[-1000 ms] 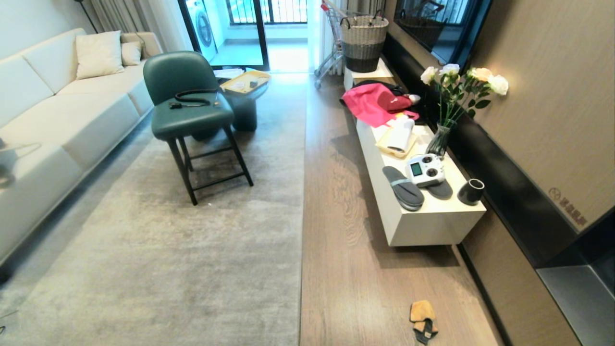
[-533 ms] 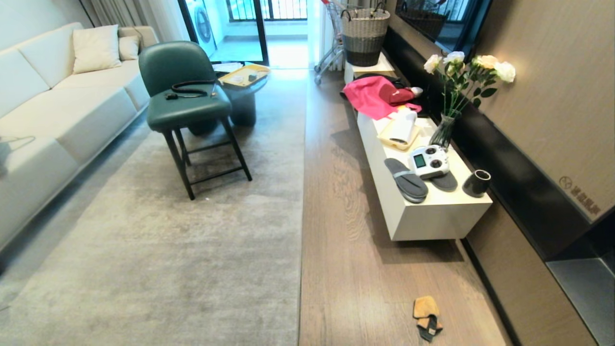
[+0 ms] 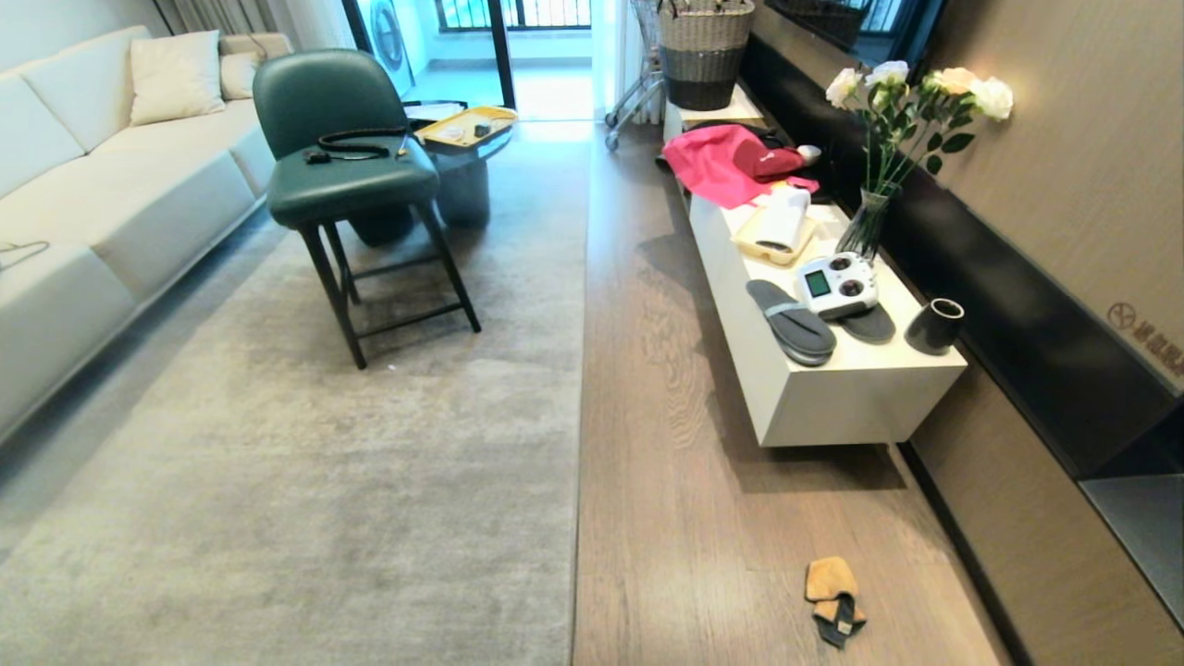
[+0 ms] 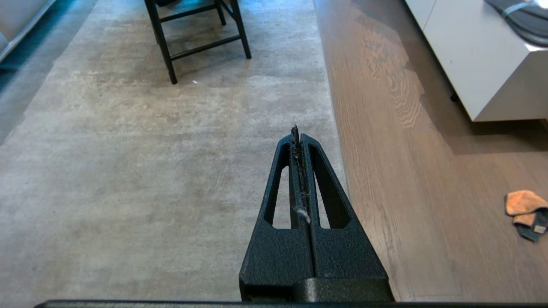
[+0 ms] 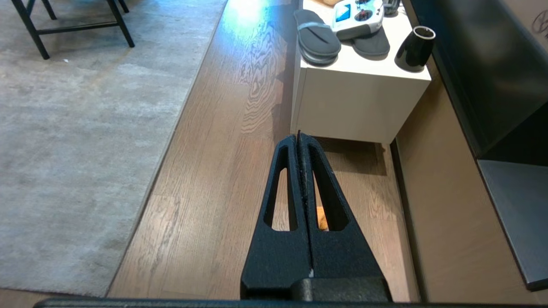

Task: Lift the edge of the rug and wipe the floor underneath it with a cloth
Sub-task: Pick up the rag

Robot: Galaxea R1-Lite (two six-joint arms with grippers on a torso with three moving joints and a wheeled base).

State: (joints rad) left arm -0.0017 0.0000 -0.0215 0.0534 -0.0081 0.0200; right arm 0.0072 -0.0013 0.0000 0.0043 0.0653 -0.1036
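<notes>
The head view shows neither arm; only the wrist views reveal the left gripper above the rug, near the rug edge, and the right gripper above the floor, both pressed closed and empty. The cloth lies crumpled on the planks, apart from the rug, near the white cabinet bearing grey slippers. A green chair stands on the rug.

A cream sofa runs along the left wall, a green chair stands just before a round side table, and a low white cabinet sits against the wood-panelled right wall; daylight enters through the far glass door
</notes>
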